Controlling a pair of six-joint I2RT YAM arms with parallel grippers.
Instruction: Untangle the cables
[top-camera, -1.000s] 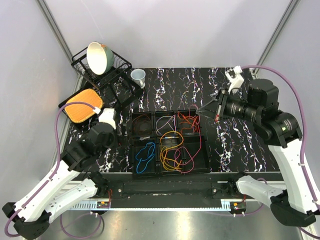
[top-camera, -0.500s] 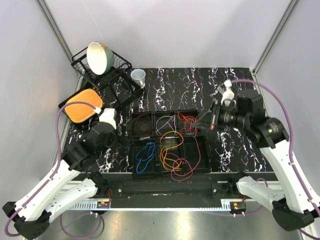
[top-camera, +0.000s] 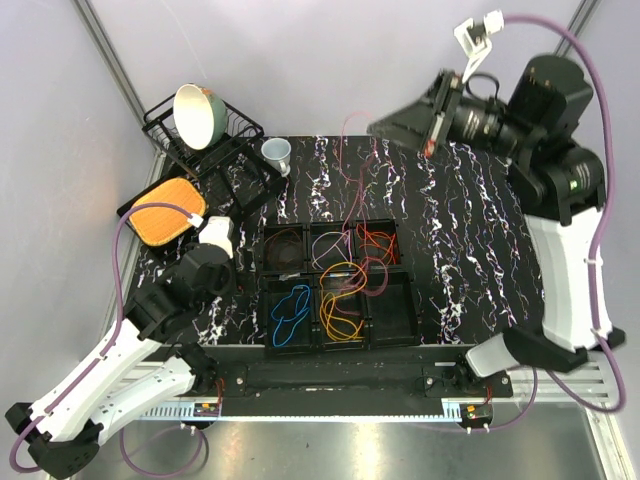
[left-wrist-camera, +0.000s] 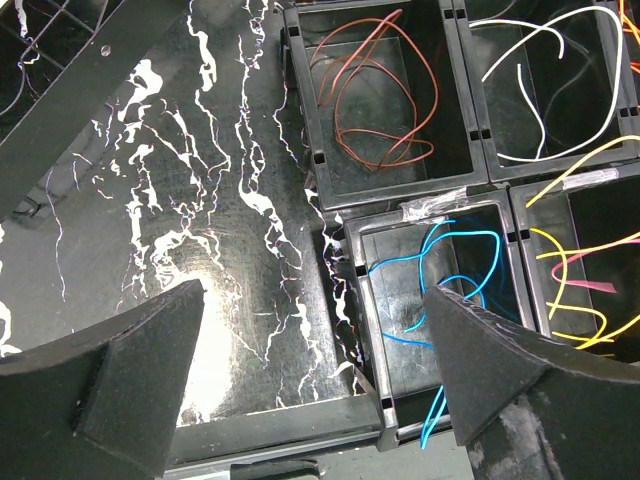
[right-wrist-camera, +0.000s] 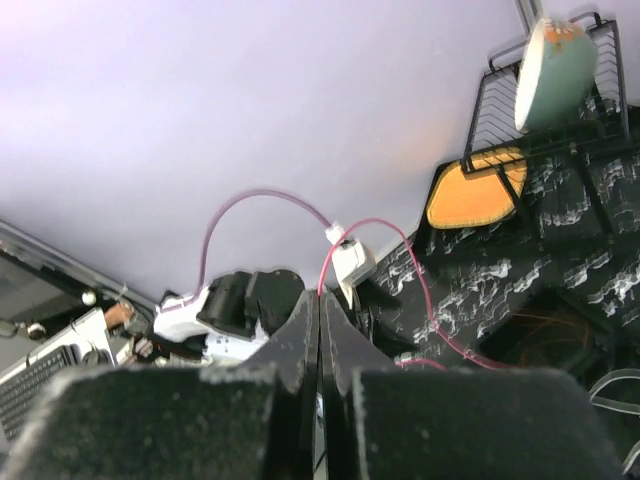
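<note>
The cables lie in a black tray (top-camera: 262, 283) of several compartments: brown (top-camera: 283, 247), white (top-camera: 330, 245), red-orange (top-camera: 377, 240), blue (top-camera: 290, 310) and yellow-orange (top-camera: 340, 300). My right gripper (top-camera: 372, 127) is high above the back of the table, shut on a thin red cable (top-camera: 353, 200) that hangs down to the tray. In the right wrist view the red cable (right-wrist-camera: 400, 240) arcs out from the shut gripper (right-wrist-camera: 319, 295). My left gripper (left-wrist-camera: 315, 330) stands open over the table beside the blue cable (left-wrist-camera: 450, 290), holding nothing. Brown (left-wrist-camera: 365, 100) and white (left-wrist-camera: 530, 80) loops lie beyond.
A dish rack (top-camera: 225, 140) with a bowl (top-camera: 198, 113) stands at the back left, a small cup (top-camera: 278, 153) beside it. An orange pad (top-camera: 168, 210) lies left of the tray. The tray's wall (left-wrist-camera: 330, 200) runs between my left fingers.
My right arm has swung up and back, drawing the red cable out of the front right compartment. The left arm has not moved.
</note>
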